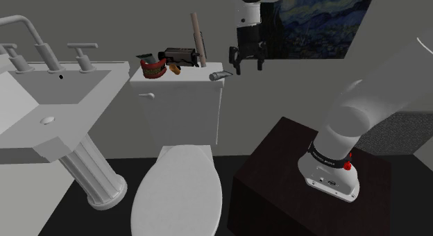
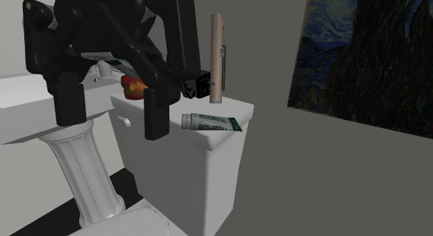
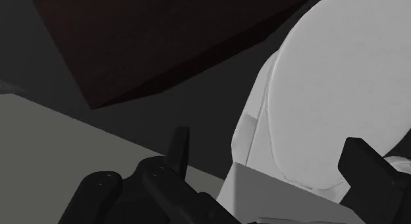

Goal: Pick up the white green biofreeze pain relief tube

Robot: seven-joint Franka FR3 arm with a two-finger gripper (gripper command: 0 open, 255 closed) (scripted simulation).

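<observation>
1 small tube (image 2: 211, 122) is your target: white with green lettering and a dark green end, lying flat on the tank lid (image 2: 239, 110) just right of centre in the second exterior view. In the shoulder view it sits at the right-hand end of that lid, a little above mid-frame and close to the edge. A tan cylinder (image 2: 217, 57) stands upright just behind it without touching it. The gripper (image 1: 248, 64) hangs above the tube and slightly to its right in the shoulder view, in front of the painting (image 1: 316, 23). It touches nothing, and its 2 fingers (image 2: 156, 110) are spread with only air between them. Expect the tube to be light and soft-walled, so a hard squeeze would likely dent it or let it squirt sideways. Its smooth skin will probably be slippery. Because it lies so low, you will likely need to bring the fingertips almost down to the lid. Take hold across the narrow width at mid-body, where the tube looks fullest. The flat dark green end offers little to pinch. Close gently and keep both pads level, since a nudge from 1 finger could roll or slide the tube off the nearby edge.
</observation>
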